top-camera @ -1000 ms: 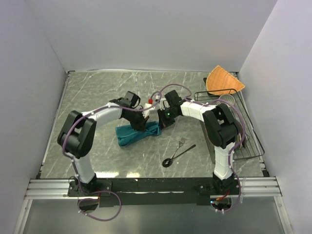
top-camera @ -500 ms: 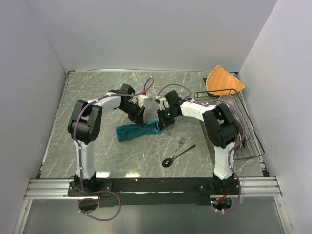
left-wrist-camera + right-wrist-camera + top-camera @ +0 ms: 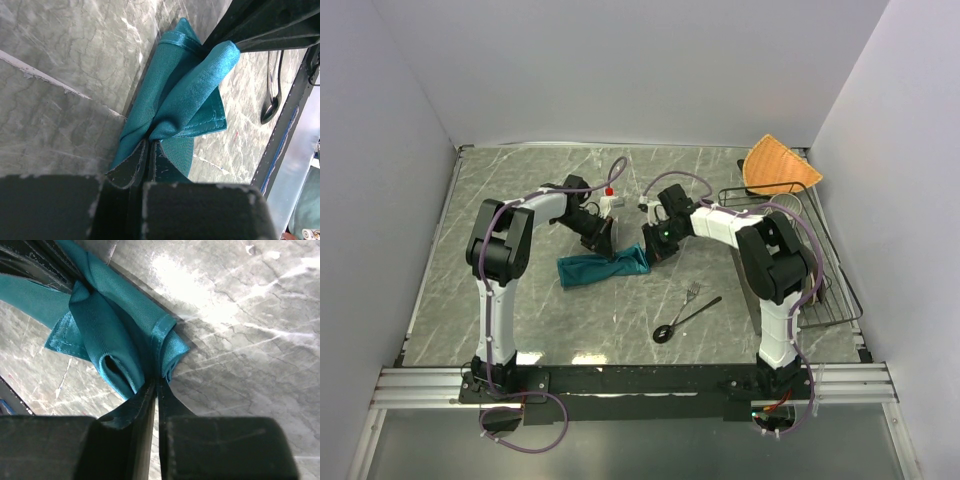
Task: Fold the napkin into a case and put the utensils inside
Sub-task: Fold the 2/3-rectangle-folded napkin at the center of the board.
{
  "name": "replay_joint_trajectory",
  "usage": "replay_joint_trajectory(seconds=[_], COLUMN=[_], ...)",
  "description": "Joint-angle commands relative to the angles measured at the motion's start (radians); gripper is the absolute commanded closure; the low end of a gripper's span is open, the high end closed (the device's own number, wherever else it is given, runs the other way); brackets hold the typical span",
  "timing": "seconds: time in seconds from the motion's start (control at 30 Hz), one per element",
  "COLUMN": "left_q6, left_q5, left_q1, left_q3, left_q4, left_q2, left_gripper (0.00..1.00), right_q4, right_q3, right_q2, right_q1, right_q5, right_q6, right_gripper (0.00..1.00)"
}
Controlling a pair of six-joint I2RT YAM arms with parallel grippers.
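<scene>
Top external view: teal napkin (image 3: 595, 270) bunched into a long strip at middle of surface (image 3: 520, 200), clamped by left pincer (image 3: 148, 150) and right pincer (image 3: 156, 387), each pressed together on cloth; fork (image 3: 692, 292) and spoon (image 3: 685, 320) lying nearby, unheld.

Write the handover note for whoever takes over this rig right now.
Left pincer: shut on the napkin.
Right pincer: shut on the napkin's other end.
Napkin: bunched in loose folds on the table between the arms.
Fork and spoon: on the table near the right arm, apart from the napkin.
Done: partly folded, no case yet.
Left: finish the case, put both utensils in.
</scene>
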Motion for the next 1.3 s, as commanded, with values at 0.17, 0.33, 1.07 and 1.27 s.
replay_joint_trajectory(seconds=[0.17,0.33,1.07,1.27], left_q6=[0.045,0.058,0.048,0.040], left_q5=[-0.051,-0.051,-0.051,-0.054], left_q1=[0.003,0.003,0.012,0.014], left_q3=[-0.001,0.008,0.017,0.029], left_q4=[-0.029,-0.035,-0.041,-0.041], left_q2=[0.053,0.057,0.085,0.085], left_gripper=[0.99,0.99,0.99,0.99], right_q4=[-0.106,0.016,0.216,0.219], right_q3=[-0.023,-0.076,0.002,0.003], right_q2=[-0.142,-0.238,-0.080,-0.052], right_q1=[-0.091,-0.090,0.093,0.093], right_q5=[-0.038,-0.109,0.006,0.035], right_q6=[-0.021,-0.026,-0.171,-0.161], right_gripper=[0.61,0.36,0.25,0.63])
